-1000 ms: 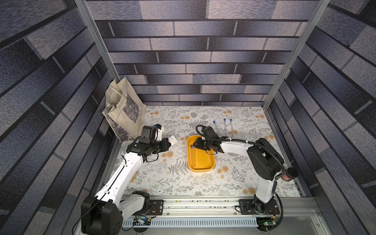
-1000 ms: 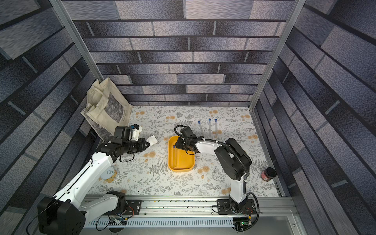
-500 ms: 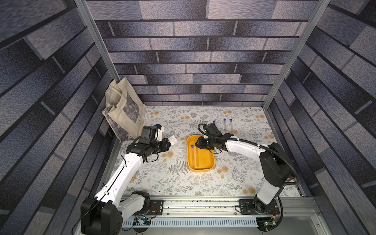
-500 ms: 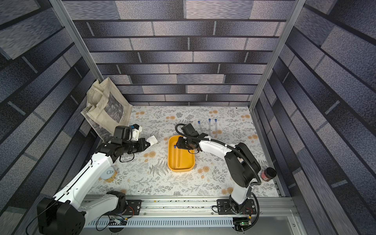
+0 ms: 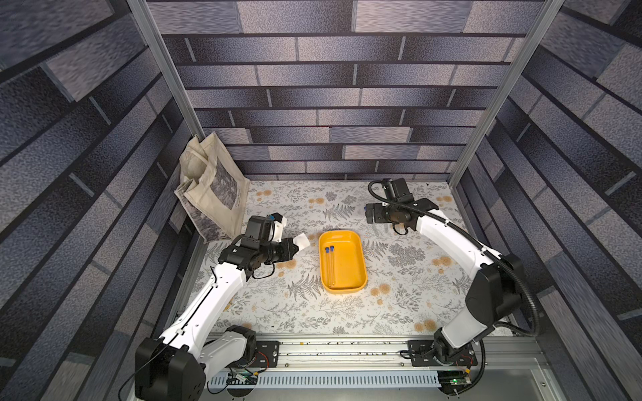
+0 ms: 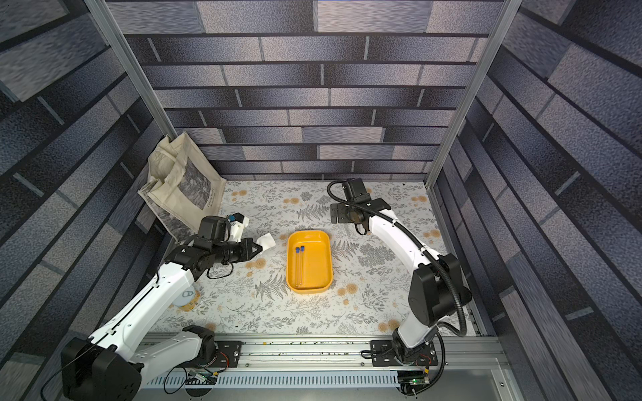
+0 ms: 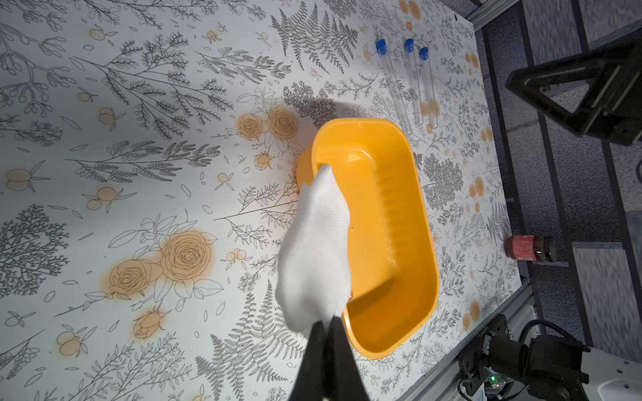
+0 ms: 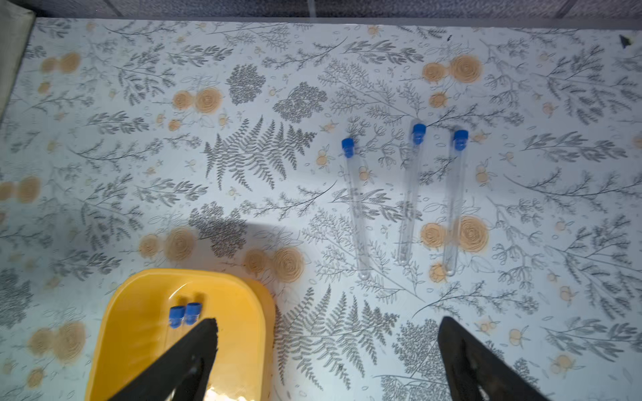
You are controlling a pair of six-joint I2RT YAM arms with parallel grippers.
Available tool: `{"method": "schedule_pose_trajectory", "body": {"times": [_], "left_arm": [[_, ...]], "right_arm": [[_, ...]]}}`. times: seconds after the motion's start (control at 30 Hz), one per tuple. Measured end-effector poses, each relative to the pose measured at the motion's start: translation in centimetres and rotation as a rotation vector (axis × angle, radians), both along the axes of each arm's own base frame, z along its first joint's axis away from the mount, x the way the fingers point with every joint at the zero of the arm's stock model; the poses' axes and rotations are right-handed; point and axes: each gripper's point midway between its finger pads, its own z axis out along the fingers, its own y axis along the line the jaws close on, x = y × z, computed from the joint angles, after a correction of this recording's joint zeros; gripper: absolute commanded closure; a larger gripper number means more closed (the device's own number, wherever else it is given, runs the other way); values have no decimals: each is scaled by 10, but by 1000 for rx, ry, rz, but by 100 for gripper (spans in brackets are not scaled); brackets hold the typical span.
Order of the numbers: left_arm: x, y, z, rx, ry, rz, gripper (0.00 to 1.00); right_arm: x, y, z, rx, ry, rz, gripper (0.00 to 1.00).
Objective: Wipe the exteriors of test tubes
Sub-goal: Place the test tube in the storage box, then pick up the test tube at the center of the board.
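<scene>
The left fingers (image 7: pixel 314 357) are pinched tight on a folded white cloth (image 7: pixel 316 250), which sticks out past their tips. Just beyond the cloth, ahead of these fingers, a yellow tray (image 5: pixel 347 257) sits on the floral worktop (image 7: pixel 139 208). Two test tubes (image 5: pixel 329 265) with blue caps lie side by side inside it. Three more test tubes (image 8: pixel 410 194) lie flat on the worktop ahead of the right fingers (image 8: pixel 194 350), clear of them. The right fingers are spread wide and hold nothing, with the tray near one of them.
</scene>
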Motion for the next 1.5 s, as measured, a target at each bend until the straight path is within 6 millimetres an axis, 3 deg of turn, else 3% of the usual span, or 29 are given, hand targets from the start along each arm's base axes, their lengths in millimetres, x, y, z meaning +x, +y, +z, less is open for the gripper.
{"method": "schedule_pose_trajectory", "body": {"times": [0.17, 0.33, 0.43, 0.6, 0.8, 0.97, 1.5], "left_arm": [[-3, -6, 1, -1, -2, -21, 99], [-8, -12, 2, -2, -7, -45, 99], [-10, -15, 3, -3, -11, -58, 99], [-12, -18, 3, -3, -12, -69, 99], [-12, -19, 3, -1, -12, -70, 98], [-12, -18, 4, 1, -16, -68, 98], [-13, -19, 3, 15, -23, -75, 99]], "right_arm": [[48, -17, -18, -39, 28, -51, 0], [103, -51, -44, -33, 75, -130, 0], [126, -73, -64, -35, 120, -165, 7], [156, -100, -95, -28, 179, -195, 34], [168, -113, -131, -20, 256, -197, 56], [164, -111, -150, -21, 308, -179, 59], [168, -114, -159, -30, 318, -181, 70]]}}
